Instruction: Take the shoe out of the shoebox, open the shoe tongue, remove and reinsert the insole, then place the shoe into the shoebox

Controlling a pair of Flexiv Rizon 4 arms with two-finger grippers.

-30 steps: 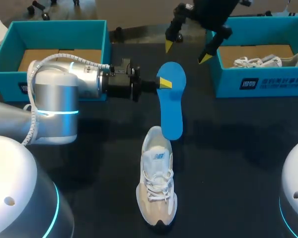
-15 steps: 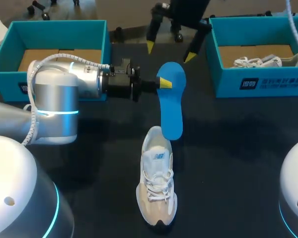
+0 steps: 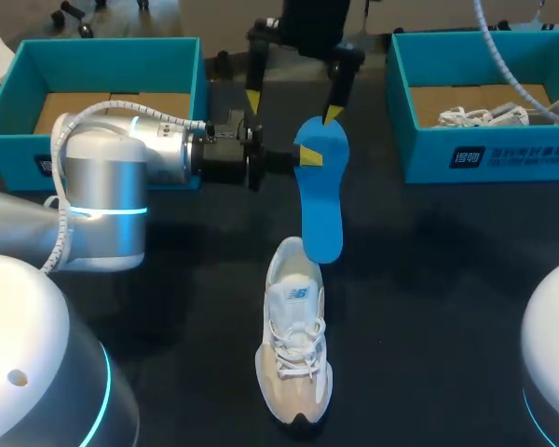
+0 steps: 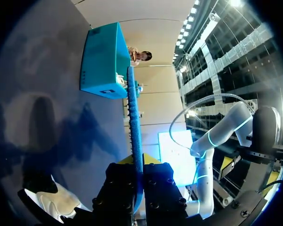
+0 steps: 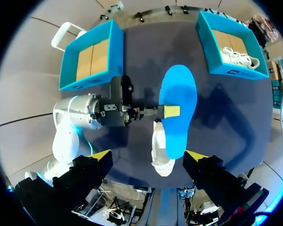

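R pincer [image 3: 292,105] now over insole [image 3: 321,209]

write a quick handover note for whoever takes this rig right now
Left gripper: shut on the blue insole, held above the table with its lower end near the white sneaker's heel opening.
Right gripper: open, hovering over the insole's far end, holding nothing.
Sneaker is on the table. Left shoebox shows no shoe; right shoebox holds a second sneaker.
Done: shoe out, insole out.
Left: reinsert the insole, put the sneaker back in a shoebox.
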